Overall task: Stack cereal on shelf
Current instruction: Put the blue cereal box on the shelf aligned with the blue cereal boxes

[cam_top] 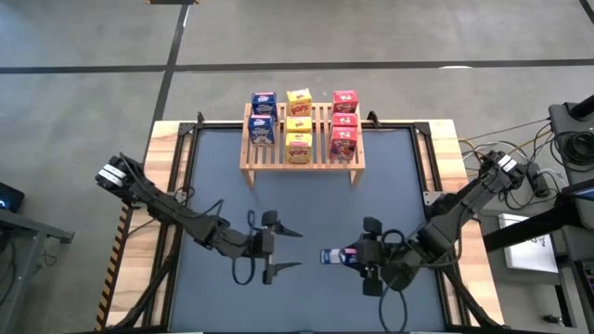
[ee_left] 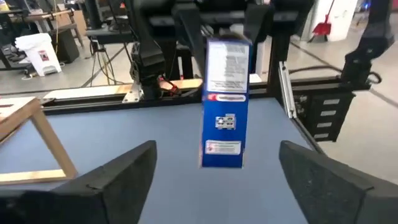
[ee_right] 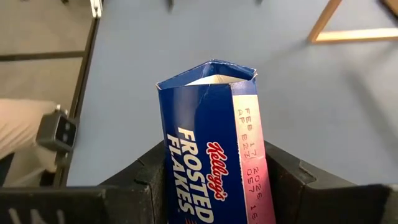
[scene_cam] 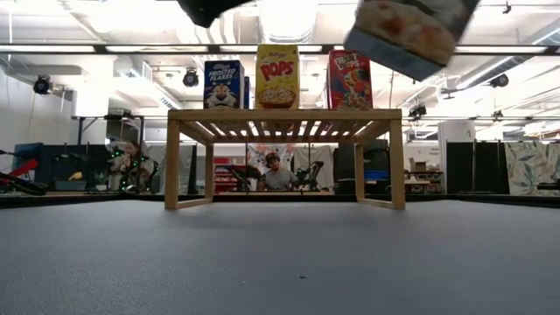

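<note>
The wooden slatted shelf [cam_top: 278, 156] stands on its short legs at the table's far middle. It carries two blue boxes [cam_top: 263, 117], three yellow boxes [cam_top: 298, 123] and three red boxes [cam_top: 344, 122], all standing upright. In the low view a blue [scene_cam: 223, 84], a yellow [scene_cam: 276, 77] and a red box [scene_cam: 349, 80] show on the shelf top [scene_cam: 284, 114]. My right gripper [cam_top: 357, 256] is near the table's near right and is shut on a third blue cereal box [cam_top: 331, 257]. My left gripper [cam_top: 290, 250] is open, just left of that box, with its fingers [ee_left: 134, 165] apart before it. My right gripper pinches the blue box between its two fingers [ee_right: 140, 180] on its two broad faces, at the end nearest the wrist. The box sticks out past the fingertips toward the table's left, its torn-open end [ee_right: 208, 71] leading. It is lifted clear of the table [scene_cam: 411, 31].
The dark table mat [cam_top: 306, 204] lies between the shelf and both grippers. Wooden side boards [cam_top: 167, 139] and metal rails run along the table's edges. Cables and equipment [cam_top: 557, 158] sit off the right edge. People sit in the room beyond the shelf [scene_cam: 278, 175].
</note>
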